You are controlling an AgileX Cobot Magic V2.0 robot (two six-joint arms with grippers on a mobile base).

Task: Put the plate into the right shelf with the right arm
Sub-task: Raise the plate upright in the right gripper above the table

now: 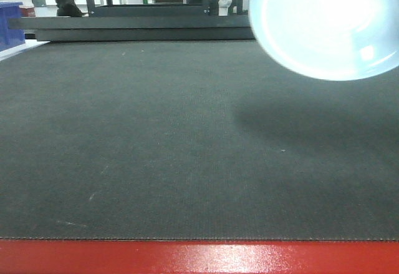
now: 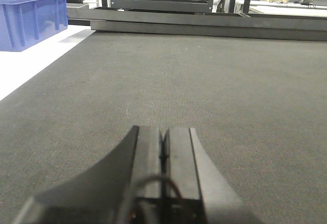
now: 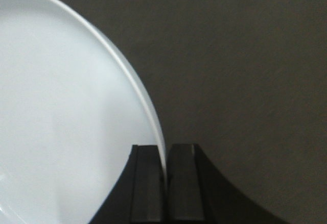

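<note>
My right gripper is clenched on the rim of the plate, the thin white edge pinched between both fingers with no gap left. The plate is held clear of the bench, high at the right of the front view, its face toward that camera and its shadow on the dark mat below. My left gripper is closed on nothing, low over the mat. Farther left, a blue bin sits on a white surface. Black frames line the bench's far end.
</note>
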